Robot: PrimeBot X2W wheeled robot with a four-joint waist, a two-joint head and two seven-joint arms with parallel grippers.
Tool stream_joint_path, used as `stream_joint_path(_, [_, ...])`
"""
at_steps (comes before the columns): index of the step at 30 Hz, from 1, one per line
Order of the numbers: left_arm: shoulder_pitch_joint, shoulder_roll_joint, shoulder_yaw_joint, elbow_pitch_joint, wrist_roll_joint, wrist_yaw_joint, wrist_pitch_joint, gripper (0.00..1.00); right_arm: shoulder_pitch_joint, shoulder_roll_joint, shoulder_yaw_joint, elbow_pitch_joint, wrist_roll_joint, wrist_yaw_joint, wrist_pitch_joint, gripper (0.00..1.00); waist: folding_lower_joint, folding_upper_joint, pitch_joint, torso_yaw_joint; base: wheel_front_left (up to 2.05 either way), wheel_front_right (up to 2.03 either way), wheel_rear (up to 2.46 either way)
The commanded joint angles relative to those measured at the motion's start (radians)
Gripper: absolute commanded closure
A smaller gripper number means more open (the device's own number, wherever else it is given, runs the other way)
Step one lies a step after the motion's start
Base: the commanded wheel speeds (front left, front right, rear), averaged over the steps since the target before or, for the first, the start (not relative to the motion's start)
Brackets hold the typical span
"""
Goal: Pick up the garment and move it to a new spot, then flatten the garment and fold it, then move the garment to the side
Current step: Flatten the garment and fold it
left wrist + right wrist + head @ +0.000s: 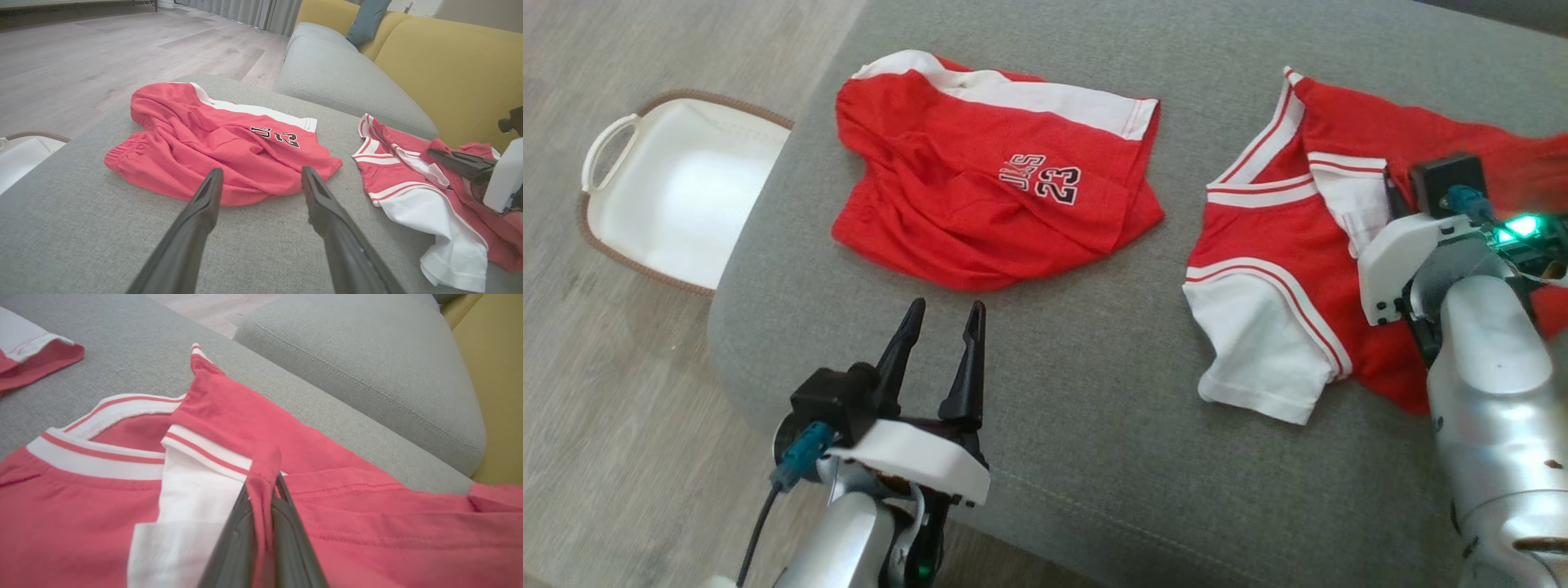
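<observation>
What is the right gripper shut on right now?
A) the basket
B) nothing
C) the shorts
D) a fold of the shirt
D: in the right wrist view the right gripper pinches a raised red fold of the shirt between its closed fingers.

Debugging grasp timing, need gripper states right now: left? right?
Left gripper: open, holding nothing.
Right gripper: shut on a pinched fold of the red shirt.
</observation>
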Motion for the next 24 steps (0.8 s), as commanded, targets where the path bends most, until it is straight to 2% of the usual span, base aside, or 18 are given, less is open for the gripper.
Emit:
stream_joint_path(1, [-0.034,0.002,0.026,-0.028,-0.004,0.005,-0.012,0.0,-0.047,0.02,0.01,-0.022,-0.008,-0.001,-0.021,1.0,-0.0001,0.0,-0.002,-0.008,0.0,0.0,0.0])
stream_joint_path(9, [-0.026,0.002,0.04,-0.021,0.009,0.002,-0.012,0.0,-0.032,0.052,-0.11,-0.038,0.023,-0.001,-0.118,1.0,-0.0001,0.0,-0.054,-0.075,0.0,0.0,0.0])
stream_joint_path(14, [-0.006,0.002,0.058,-0.018,0.022,0.001,-0.012,0.0,0.041,0.067,-0.22,-0.117,0.078,-0.001,-0.162,1.0,-0.0001,0.0,-0.109,-0.154,0.0,0.0,0.0])
stream_joint_path(18, [0.01,0.002,0.066,-0.014,0.032,-0.005,-0.012,0.0,0.134,0.071,-0.274,-0.195,0.124,-0.001,-0.16,1.0,-0.0001,0.0,-0.146,-0.228,0.0,0.0,0.0])
stream_joint_path(24, [0.019,0.002,0.07,-0.014,0.041,-0.011,-0.012,0.0,0.264,0.072,-0.295,-0.292,0.225,-0.001,-0.11,1.0,-0.0001,0.0,-0.169,-0.321,0.0,0.0,0.0])
